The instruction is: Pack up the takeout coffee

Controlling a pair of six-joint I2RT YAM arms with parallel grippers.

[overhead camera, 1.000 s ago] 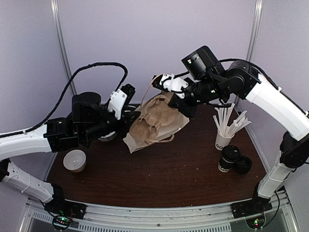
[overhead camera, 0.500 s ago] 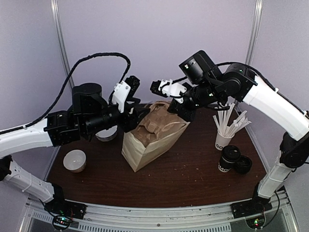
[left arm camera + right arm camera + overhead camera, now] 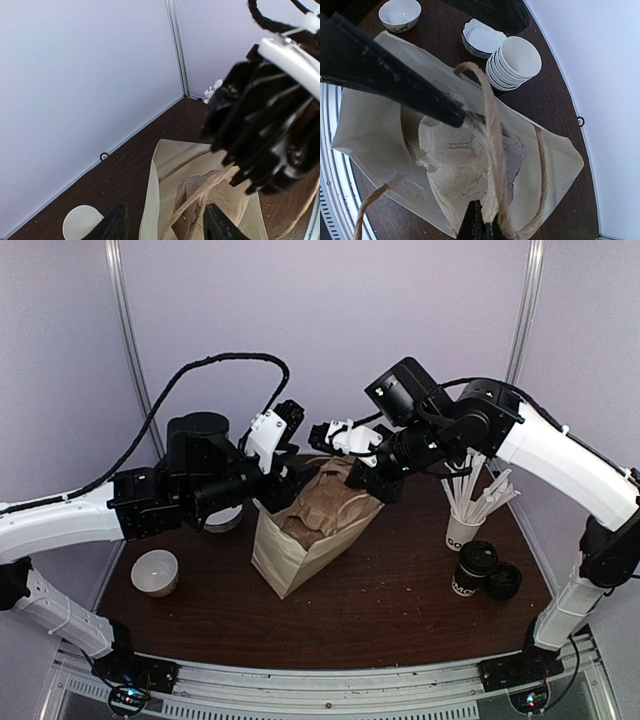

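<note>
The coffee (image 3: 472,572) is standing lidded at the right edge of the counter (image 3: 380,625), just in front of the cup of sticks (image 3: 463,530) and well apart from the bag (image 3: 300,540). The bag is standing tilted and open at mid-counter. I am pinching my right gripper (image 3: 479,220) together on the bag's twine handle (image 3: 490,135), above its mouth. My left gripper (image 3: 165,225) is hovering with its fingers apart, the bag's rim showing between them; I cannot tell whether they are touching it. A bowl (image 3: 155,572) is sitting by my left arm.
</note>
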